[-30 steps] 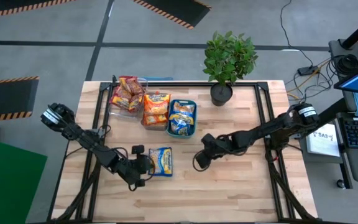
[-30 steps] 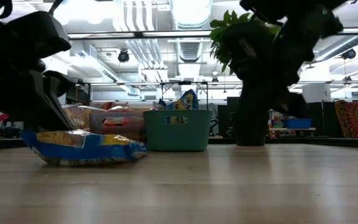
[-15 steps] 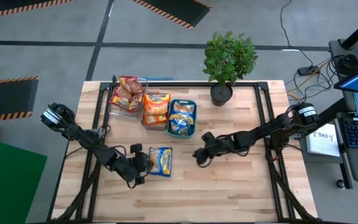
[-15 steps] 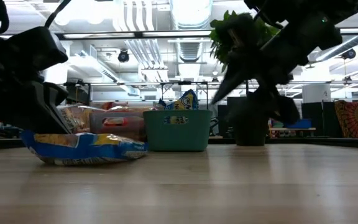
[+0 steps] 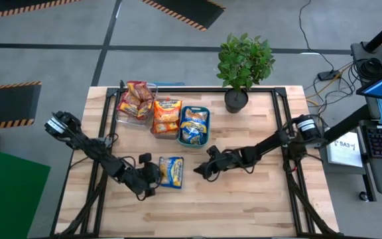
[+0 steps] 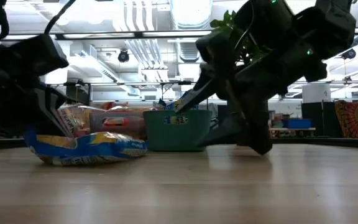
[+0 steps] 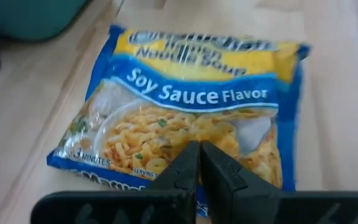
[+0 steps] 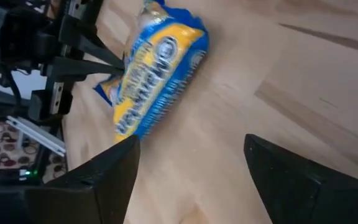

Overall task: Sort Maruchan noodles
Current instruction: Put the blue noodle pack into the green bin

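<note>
A blue-and-yellow noodle packet (image 5: 172,171) is lying flat on the wooden table (image 5: 244,206), toward its left side. The left gripper (image 5: 152,174), fingers pressed together, is over its left part. The right gripper (image 5: 199,170), fingers spread, is hovering just right, over bare wood.

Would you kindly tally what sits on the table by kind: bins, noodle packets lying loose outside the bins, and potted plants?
Bins: 3 (clear bin, middle bin, teal bin)
Loose noodle packets: 1
Potted plants: 1
Total: 5
</note>
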You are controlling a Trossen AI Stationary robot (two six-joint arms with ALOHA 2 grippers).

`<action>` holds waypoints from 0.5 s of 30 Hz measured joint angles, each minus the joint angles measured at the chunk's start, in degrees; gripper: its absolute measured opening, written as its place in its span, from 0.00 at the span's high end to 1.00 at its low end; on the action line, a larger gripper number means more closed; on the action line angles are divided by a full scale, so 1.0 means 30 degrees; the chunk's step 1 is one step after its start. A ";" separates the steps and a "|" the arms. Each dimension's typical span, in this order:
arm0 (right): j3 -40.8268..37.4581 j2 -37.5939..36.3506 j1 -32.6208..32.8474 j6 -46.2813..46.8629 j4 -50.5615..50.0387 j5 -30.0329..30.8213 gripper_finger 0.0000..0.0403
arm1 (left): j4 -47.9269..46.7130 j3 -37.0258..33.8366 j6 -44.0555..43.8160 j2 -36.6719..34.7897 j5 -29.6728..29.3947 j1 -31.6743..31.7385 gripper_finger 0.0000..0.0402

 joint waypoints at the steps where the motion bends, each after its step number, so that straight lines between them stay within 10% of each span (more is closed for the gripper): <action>1: 0.0113 0.0267 0.0000 0.0000 0.0123 0.0000 0.31 | -0.0008 0.0000 -0.0193 0.0233 -0.0070 0.0000 1.00; 15: 0.4123 0.3280 -0.0015 -0.1700 0.0065 -0.0016 0.28 | 0.1785 0.0041 -0.2156 0.2651 -0.0699 0.0007 1.00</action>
